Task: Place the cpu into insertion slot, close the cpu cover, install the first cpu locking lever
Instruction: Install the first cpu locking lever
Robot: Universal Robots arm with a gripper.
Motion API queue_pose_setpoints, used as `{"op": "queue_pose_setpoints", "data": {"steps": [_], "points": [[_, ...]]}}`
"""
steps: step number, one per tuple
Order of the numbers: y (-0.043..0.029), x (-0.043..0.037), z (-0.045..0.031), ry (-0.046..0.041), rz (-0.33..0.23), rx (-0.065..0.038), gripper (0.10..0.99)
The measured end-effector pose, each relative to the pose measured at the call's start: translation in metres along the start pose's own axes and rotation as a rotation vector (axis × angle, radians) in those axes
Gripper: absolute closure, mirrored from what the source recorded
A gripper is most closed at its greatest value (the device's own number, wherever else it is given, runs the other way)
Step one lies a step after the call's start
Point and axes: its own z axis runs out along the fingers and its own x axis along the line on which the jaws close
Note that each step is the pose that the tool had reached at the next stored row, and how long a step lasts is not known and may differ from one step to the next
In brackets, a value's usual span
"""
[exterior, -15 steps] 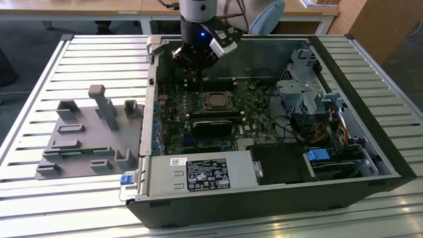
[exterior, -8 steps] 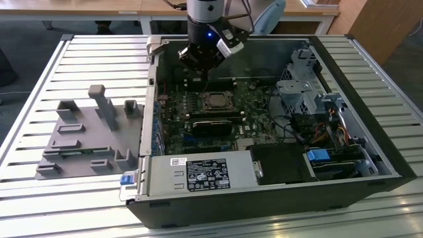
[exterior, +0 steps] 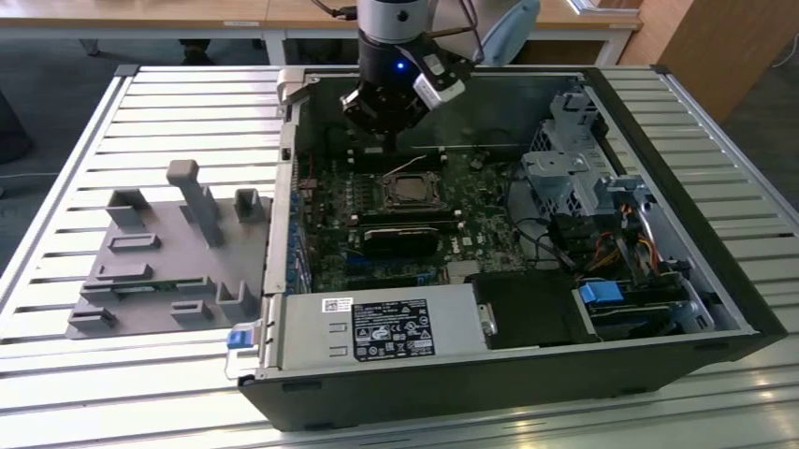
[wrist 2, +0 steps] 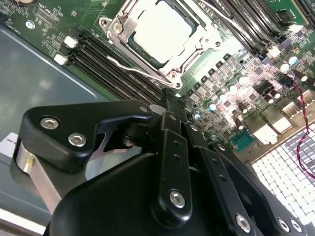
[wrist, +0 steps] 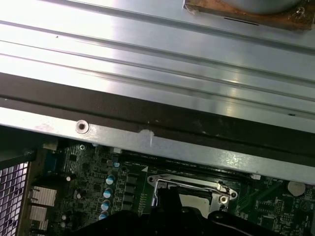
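Bench note, from beside the slatted metal table (exterior: 63, 393): the open black computer case (exterior: 500, 385) lies flat on it. The cpu (wrist 2: 165, 29), a small flat square chip with a dull silver top, sits in the insertion slot (wrist 2: 114, 28), a square socket with a silvery surround. The cpu cover (wrist 2: 194, 54), a thin silvery metal frame, lies down flat around the chip. The black two-finger gripper (wrist 2: 170, 101) hangs at the socket's corner, fingers pressed together with nothing seen between them. A thin bent wire lever (wrist 2: 130, 70) runs beside the socket over the long black memory slots (wrist 2: 98, 61). A grey moulded holder (exterior: 163, 253) lies beside the case, at the exterior view's left.
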Motion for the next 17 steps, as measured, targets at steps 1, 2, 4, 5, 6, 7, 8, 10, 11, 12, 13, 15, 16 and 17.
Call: {"op": "queue_pose_setpoints", "data": {"steps": [1,2,4,5,6,7,8,10,11,12,13,15,16,17], "points": [[0.0,-0.0001,0.0,0.0001,0.0,0.0,0.98],[0.0,-0.0003,0.0,0.0001,0.0,0.0,0.98],[-0.0001,-0.0007,0.0,0.0001,0.0,0.0,0.98],[-0.0001,-0.0008,0.0,0.0001,0.0,0.0,0.98],[-0.0002,-0.001,0.0,0.0001,0.0,0.0,0.98],[-0.0002,-0.0013,0.0,0.0001,0.0,0.0,0.98],[-0.0002,-0.0015,0.0,0.0001,0.0,0.0,0.98],[-0.0002,-0.0015,0.0,-0.0002,0.0,-0.002,0.98],[-0.0003,-0.002,0.0001,-0.0004,0.0,-0.003,0.98],[-0.0004,-0.0028,0.0001,-0.0005,0.0,-0.003,0.98],[-0.0006,-0.0035,0.0001,-0.0004,0.0,-0.003,0.98],[-0.0007,-0.0042,0.0002,-0.0006,0.0,-0.004,0.98],[-0.0008,-0.0045,0.0002,-0.0007,0.0,-0.004,0.98],[-0.0008,-0.0048,0.0002,-0.0007,0.0,-0.004,0.98]]}}
